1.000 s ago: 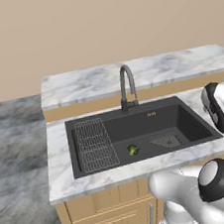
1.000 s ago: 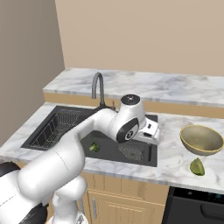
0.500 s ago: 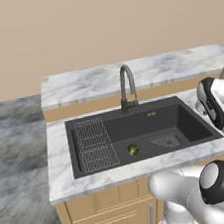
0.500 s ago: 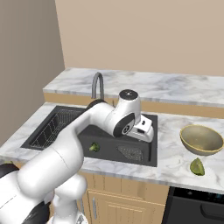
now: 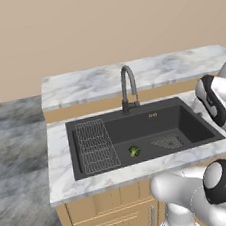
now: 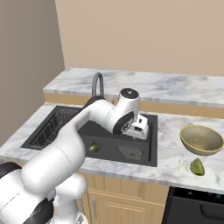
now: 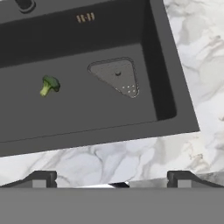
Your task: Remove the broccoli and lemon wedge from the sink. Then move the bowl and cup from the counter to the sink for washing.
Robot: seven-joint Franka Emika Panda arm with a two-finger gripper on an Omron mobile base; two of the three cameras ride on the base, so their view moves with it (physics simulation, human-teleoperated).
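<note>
I've got the end effector [image 7: 111,177] spread wide with nothing in it, hanging over the sink's [image 7: 170,105] front right corner and the marble worktop [image 7: 131,157] edge. From there the broccoli [image 7: 49,85] sits down on the basin floor, off to the left and further in, with the drain strainer [image 7: 116,76] between it and the right wall. Bowl [image 6: 201,140] and lemon wedge [image 6: 197,166] are on the worktop to the right of the end effector, wedge just in front of the bowl.

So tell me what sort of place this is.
A rendered kitchen, most likely: a black sink with a curved faucet, set in a marble counter over wooden cabinets.
</note>
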